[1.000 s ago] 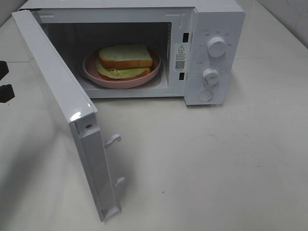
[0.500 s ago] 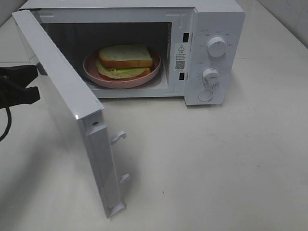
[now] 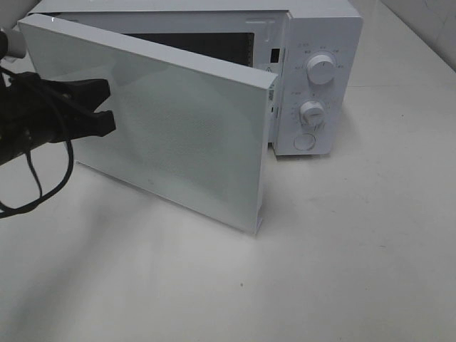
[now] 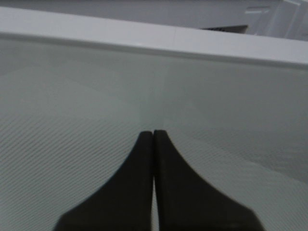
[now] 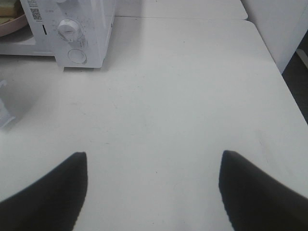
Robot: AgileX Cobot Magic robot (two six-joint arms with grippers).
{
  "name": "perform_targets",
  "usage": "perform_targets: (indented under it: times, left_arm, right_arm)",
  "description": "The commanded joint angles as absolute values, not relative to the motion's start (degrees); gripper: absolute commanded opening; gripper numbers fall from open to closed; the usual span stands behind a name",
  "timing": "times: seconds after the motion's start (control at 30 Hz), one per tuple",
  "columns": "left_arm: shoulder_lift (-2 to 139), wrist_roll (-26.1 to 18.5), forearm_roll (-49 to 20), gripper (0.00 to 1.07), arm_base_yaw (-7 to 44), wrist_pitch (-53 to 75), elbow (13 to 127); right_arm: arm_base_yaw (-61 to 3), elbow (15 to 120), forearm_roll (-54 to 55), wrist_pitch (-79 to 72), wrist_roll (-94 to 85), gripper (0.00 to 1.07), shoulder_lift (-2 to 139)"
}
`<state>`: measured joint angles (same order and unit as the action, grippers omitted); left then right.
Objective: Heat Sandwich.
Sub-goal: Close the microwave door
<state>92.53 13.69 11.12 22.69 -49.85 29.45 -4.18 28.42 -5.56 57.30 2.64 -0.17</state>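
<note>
In the exterior view the white microwave [image 3: 324,32] has its door [image 3: 178,142] swung most of the way across the opening, so the sandwich is hidden there. My left gripper [image 3: 110,107] is shut, and its tips press on the door's outer face near the hinge side. The left wrist view shows the two fingers together [image 4: 153,132] against the mesh-patterned door panel [image 4: 216,110]. My right gripper [image 5: 153,156] hangs open over bare table. A sliver of the sandwich [image 5: 6,20] on its pink plate [image 5: 19,25] shows at that view's corner.
The control panel on the microwave's right carries two knobs [image 3: 321,69] [image 3: 312,112] and a round button [image 3: 305,141]. A black cable [image 3: 43,185] loops under the left arm. White table [image 3: 342,249] stretches in front and to the right.
The left arm has come in from the left and the door has swung from wide open to nearly closed, covering the sandwich and plate. The right gripper stays open.
</note>
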Motion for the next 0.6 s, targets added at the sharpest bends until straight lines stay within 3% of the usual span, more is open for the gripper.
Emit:
perform_targets:
  times: [0.03,0.6]
  left_arm:
    - [93.68,13.24,9.91,0.00,25.90,-49.85,32.95]
    - [101.47,12.15,9.28,0.00,34.15,-42.34,47.04]
  right_arm:
    - [-3.78,28.36,-5.50,57.01,2.06,0.74,-1.89]
    - [-3.78,28.36,-5.50,57.01,2.06,0.74,-1.89]
